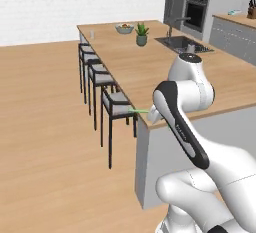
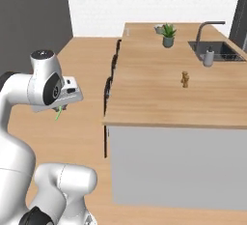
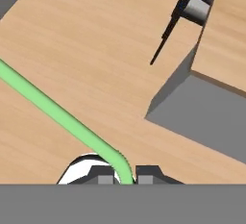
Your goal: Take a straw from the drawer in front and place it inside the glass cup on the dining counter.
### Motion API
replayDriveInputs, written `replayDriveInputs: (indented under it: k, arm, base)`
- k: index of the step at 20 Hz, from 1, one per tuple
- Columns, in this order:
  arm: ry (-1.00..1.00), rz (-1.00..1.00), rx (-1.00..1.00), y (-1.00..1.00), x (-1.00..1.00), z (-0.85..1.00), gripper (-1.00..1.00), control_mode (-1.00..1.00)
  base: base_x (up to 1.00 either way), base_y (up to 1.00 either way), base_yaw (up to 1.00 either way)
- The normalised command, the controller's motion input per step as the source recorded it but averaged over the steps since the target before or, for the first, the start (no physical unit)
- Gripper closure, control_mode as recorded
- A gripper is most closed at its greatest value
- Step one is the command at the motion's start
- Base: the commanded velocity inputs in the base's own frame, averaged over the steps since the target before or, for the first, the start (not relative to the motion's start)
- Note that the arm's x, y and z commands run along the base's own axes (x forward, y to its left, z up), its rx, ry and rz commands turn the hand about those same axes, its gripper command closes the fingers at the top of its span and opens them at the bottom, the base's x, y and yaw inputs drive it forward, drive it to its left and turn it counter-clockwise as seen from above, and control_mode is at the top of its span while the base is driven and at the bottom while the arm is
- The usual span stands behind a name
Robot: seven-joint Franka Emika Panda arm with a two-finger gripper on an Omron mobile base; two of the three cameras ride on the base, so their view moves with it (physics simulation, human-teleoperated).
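Observation:
My gripper [image 3: 126, 177] is shut on the straw [image 3: 62, 117], a thin light-green stick that runs away from the fingertips over the wood floor. From the left base view the straw [image 1: 140, 111] pokes out past the arm beside the near corner of the dining counter [image 1: 150, 67]. In the right base view the straw [image 2: 58, 113] hangs under the hand, left of the dining counter [image 2: 159, 98]. The glass cup [image 1: 92, 33] stands at the counter's far left corner, well away from the gripper. The drawer is out of view.
Black stools [image 1: 115, 102] line the counter's left side. On the counter are a fruit bowl [image 1: 124, 28], a potted plant [image 1: 142, 34], an inset sink [image 1: 182, 43] with a tap, a soap bottle [image 2: 208, 57] and a small brown figure [image 2: 185, 79]. Open wood floor [image 1: 45, 127] lies to the left.

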Motion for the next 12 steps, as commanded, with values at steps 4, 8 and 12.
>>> replayDriveInputs:
  k: [4,8,12]
  arm:
    - [0.00,0.00,0.00,0.00,0.00,0.00,1.00,1.00]
    - [0.00,0.00,0.00,0.00,0.00,0.00,1.00,1.00]
    - [0.00,0.00,0.00,0.00,0.00,0.00,1.00,1.00]
  base:
    - [0.43,1.00,-0.16]
    - [0.67,1.00,-0.22]
    - [0.88,1.00,-0.27]
